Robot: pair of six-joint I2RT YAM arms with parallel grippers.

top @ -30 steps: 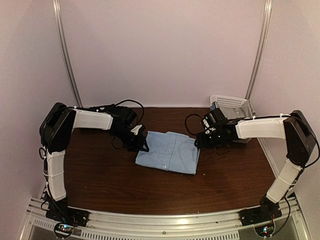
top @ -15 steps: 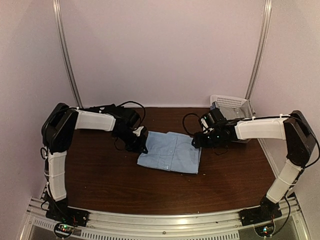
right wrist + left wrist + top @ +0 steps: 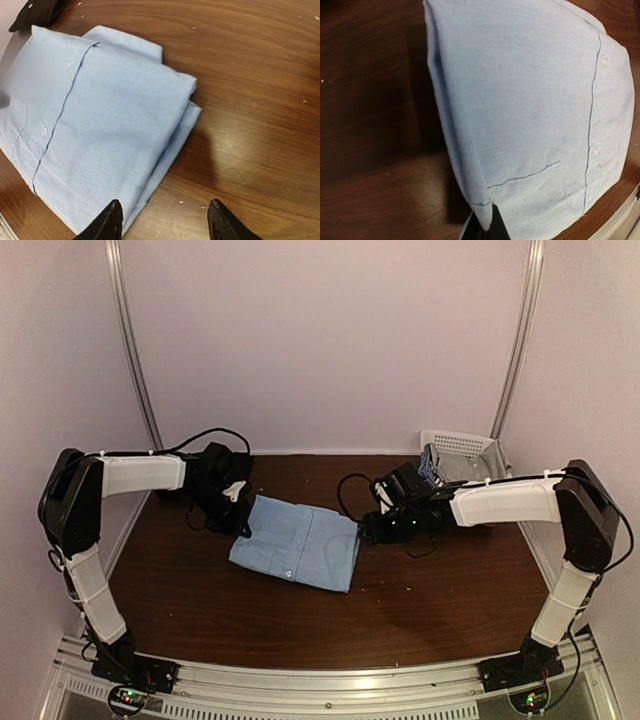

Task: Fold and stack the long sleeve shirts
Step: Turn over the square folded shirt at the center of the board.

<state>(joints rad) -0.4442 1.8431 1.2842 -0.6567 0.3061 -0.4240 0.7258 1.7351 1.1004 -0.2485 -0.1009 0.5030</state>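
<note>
Dragging the folded light blue shirt (image 3: 295, 545) leftward across the table (image 3: 450, 590) with the left gripper (image 3: 243, 523) pinched on its edge, trailing the right gripper (image 3: 165, 220) spread empty alongside, probably clearing stacking room.

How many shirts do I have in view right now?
1: the folded light blue shirt on the table, left gripper shut on its edge. Dark cloth in the white basket may be a second; I cannot tell.

We find the folded shirt (image 3: 295, 543) on the table (image 3: 440, 590), the left claw (image 3: 244, 525) at its 10 o'clock corner, the right claw (image 3: 368, 531) at 3 o'clock, and the basket (image 3: 460, 445) toward 2 o'clock.
</note>
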